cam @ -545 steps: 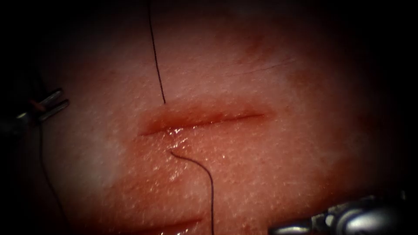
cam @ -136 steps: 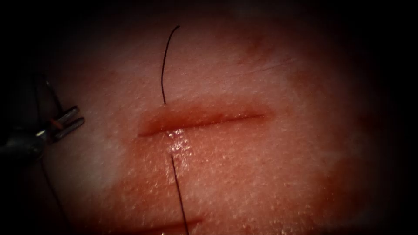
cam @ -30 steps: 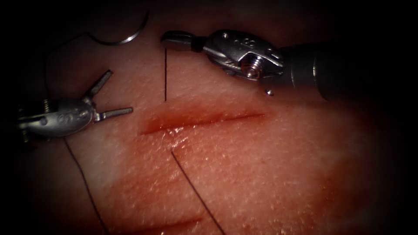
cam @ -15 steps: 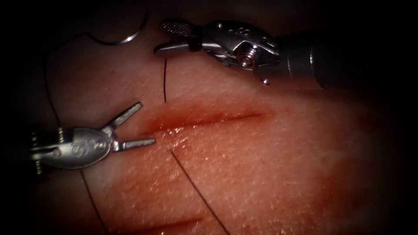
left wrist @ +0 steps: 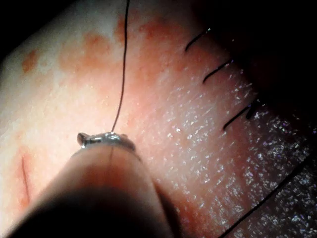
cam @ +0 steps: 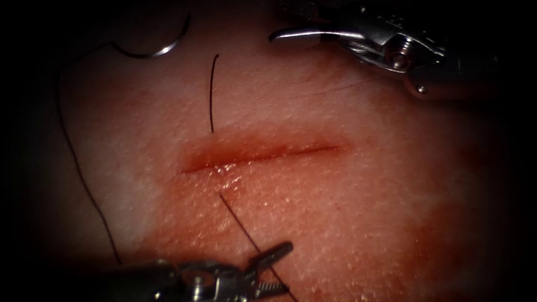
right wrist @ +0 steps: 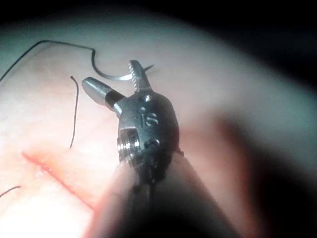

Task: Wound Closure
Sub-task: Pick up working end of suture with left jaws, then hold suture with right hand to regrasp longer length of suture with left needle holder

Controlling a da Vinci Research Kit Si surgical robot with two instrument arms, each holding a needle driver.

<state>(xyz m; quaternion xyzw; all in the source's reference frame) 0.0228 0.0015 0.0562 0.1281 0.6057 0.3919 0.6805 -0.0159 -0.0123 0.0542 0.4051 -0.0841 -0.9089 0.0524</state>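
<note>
The cut (cam: 263,154) runs across the tissue (cam: 363,212). Beyond its left end the curved needle (cam: 162,47) lies loose on the tissue, held by neither tool and not in the tissue; the right wrist view shows the needle (right wrist: 111,75) too. Its thread (cam: 72,162) trails down the left. A short free tail (cam: 211,92) stands beyond the cut. On the near side, thread (cam: 240,223) leaves the tissue and passes between the open jaws of my left tool (cam: 273,269), whose tip (left wrist: 101,139) meets the thread (left wrist: 121,74). My right tool (cam: 288,25) hovers beyond the cut, open and empty (right wrist: 116,79).
Red fluid glistens at the cut's near lip (cam: 226,170). The left wrist view has several short dark stitch ends (left wrist: 218,72) on neighbouring tissue and a small red cut (left wrist: 24,178). The right tool's shaft (cam: 447,67) crosses the far right.
The left tool swung from the cut's left end down to the near thread and now straddles it. The right tool let the short tail go and drew back up and right.
</note>
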